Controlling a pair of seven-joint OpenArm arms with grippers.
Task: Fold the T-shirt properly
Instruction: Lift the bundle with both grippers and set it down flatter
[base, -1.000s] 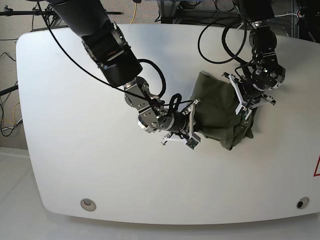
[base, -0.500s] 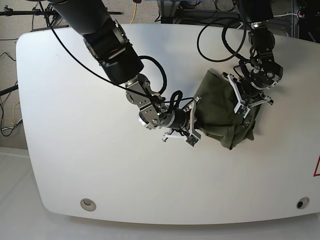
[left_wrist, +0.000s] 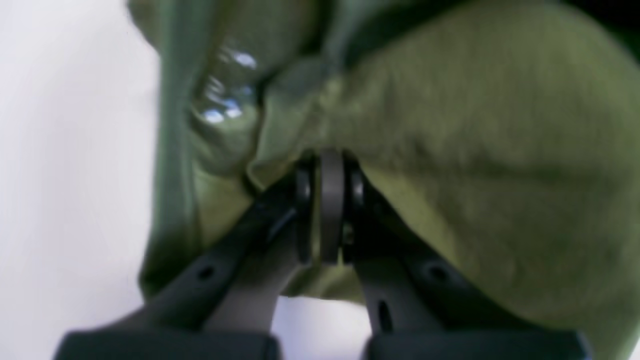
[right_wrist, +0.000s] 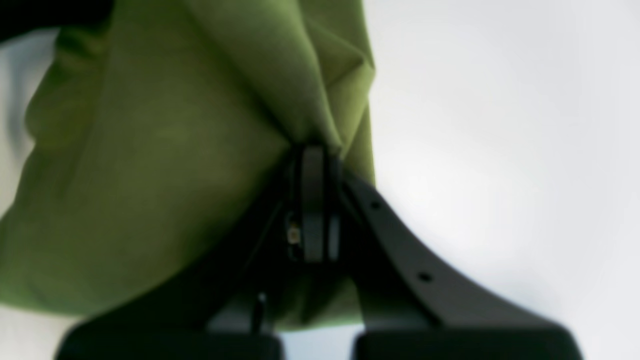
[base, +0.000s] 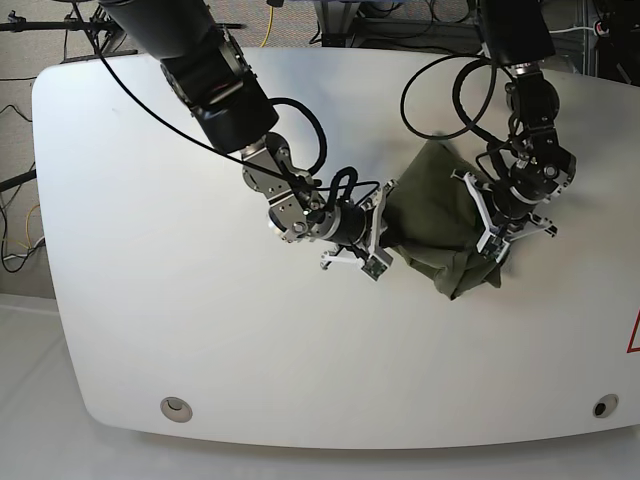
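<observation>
T-shirt (base: 440, 215): showing plain olive green, no pattern | table (base: 150, 250): appearing plain white | right gripper (right_wrist: 312, 200): showing black | left gripper (left_wrist: 325, 200): showing black | cables (base: 440, 90): showing black

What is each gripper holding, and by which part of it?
Both hold the olive-green cotton T-shirt: the left gripper and the right gripper are each shut on a bunched fold at opposite sides; which part cannot be told.
</observation>
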